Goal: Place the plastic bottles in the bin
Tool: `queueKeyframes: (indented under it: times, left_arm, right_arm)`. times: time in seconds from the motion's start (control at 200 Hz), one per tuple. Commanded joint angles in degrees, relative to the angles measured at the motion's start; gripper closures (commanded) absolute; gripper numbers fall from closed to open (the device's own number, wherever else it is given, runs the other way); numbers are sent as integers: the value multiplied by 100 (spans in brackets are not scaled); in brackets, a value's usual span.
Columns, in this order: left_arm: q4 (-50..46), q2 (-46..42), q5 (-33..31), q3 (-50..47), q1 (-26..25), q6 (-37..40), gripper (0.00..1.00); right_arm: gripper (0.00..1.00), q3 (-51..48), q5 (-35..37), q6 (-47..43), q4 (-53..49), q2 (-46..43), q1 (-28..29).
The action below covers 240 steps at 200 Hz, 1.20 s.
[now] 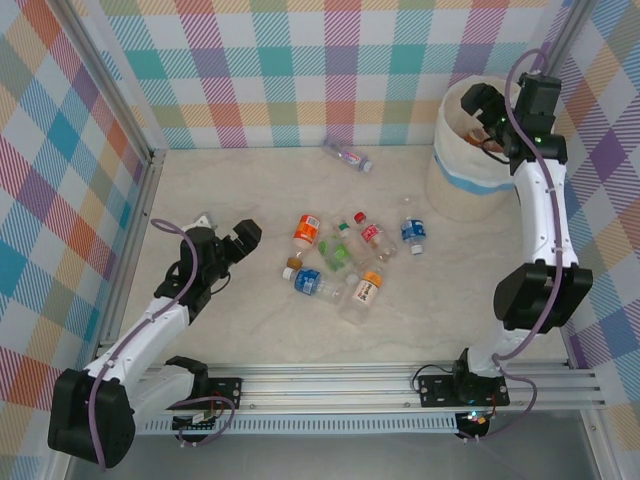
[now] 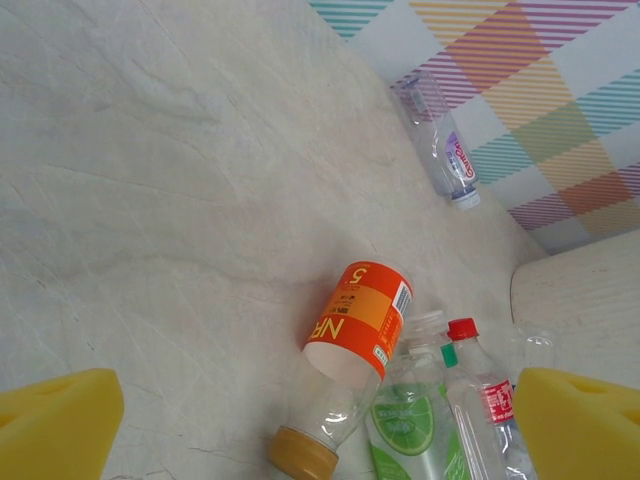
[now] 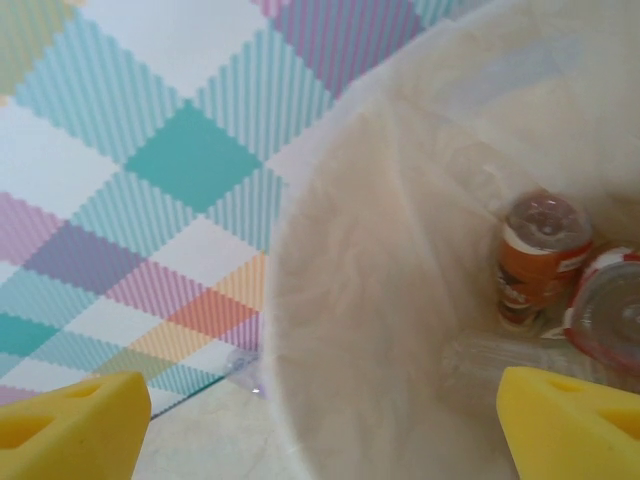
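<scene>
our right gripper point(image 3: 320, 425) over the bin point(image 1: 455, 195), jaws wide apart and empty, we see an orange-label bottle point(image 3: 540, 255) and a red-label bottle point(image 3: 605, 300) inside it, left gripper point(image 2: 320, 425) also spread wide, empty, near the plastic bottles point(image 1: 345, 265) clustered mid table point(image 1: 230, 190), one clear bottle point(image 1: 348, 155) apart by the back wall point(image 1: 300, 70)

Bare tabletop point(image 1: 220, 190) is lying open across the left and back-left, giving the left gripper point(image 1: 243, 237) free passage up to the orange-labelled bottle point(image 1: 306, 231). To that bottle's right the cluster of bottles point(image 1: 350, 265) is crowding the centre, several touching, leaving little room between them. A lone clear bottle point(image 1: 348, 155) is lying near the back wall point(image 1: 300, 90) with open surface around it. The bin point(image 1: 455, 195) is blocking the back-right corner; the right gripper point(image 1: 487, 118) is hanging over its open mouth.
</scene>
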Motion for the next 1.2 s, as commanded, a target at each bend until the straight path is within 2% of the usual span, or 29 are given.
queueKeyframes:
  times: [0.0, 0.105, 0.21, 0.295, 0.46, 0.615, 0.75, 1.195]
  left_arm:
    - [84, 116, 162, -83, 94, -99, 0]
    - [137, 280, 296, -56, 116, -161, 0]
    - [82, 637, 985, 220, 151, 146, 0]
    - [-190, 918, 1208, 495, 151, 246, 0]
    - [-135, 1190, 1365, 607, 151, 236, 0]
    - [-123, 1343, 1459, 671, 152, 189, 0]
    - [-157, 1328, 1447, 666, 152, 194, 0]
    - [-255, 1297, 1451, 606, 150, 242, 0]
  right_arm:
    - [10, -374, -4, -345, 288, -437, 270]
    - [10, -914, 15, -733, 487, -786, 621]
    - [10, -1409, -162, -1431, 546, -1052, 1102]
    - [10, -1810, -130, -1998, 477, -1173, 1527]
    - [10, -2362, 492, -2309, 122, -996, 1975]
    - [11, -2607, 1440, -2139, -318, -427, 2107]
    - [13, -2523, 1711, -2164, -678, 174, 2110]
    - [18, -2143, 2531, -2116, -767, 1768, 2116]
